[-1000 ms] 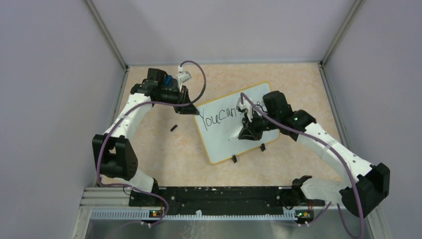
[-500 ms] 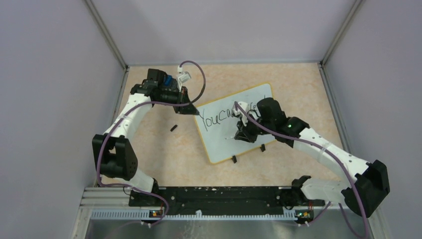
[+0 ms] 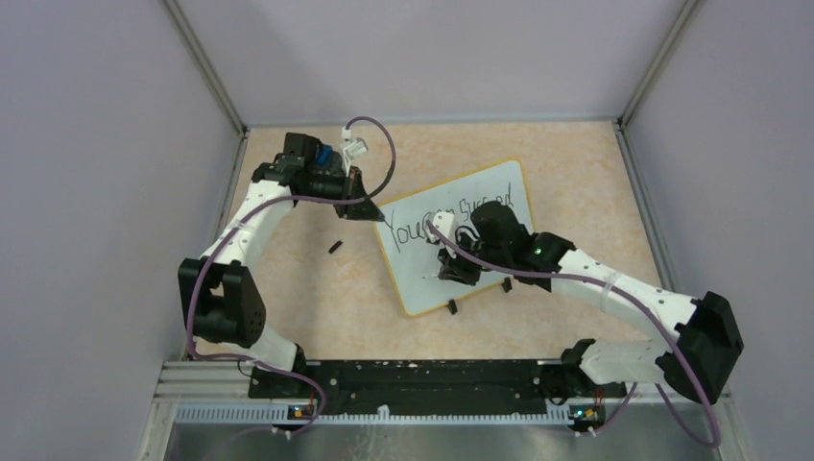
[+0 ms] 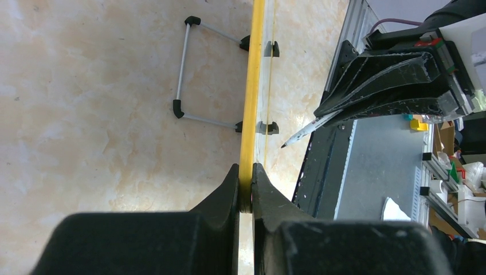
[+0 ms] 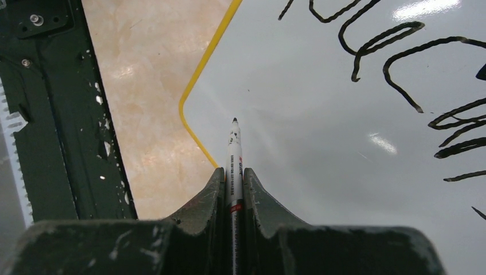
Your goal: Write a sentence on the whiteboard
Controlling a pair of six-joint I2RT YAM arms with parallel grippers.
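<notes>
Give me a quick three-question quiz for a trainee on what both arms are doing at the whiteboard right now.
1. True or false: the left pincer clamps the yellow rim of the whiteboard.
2. What does the right pincer hold? A) an eraser B) a marker C) a cloth
3. Fill in: the marker's tip points at a ____ part of the board, away from the sentence.
Key: 1 true; 2 B; 3 blank.
</notes>
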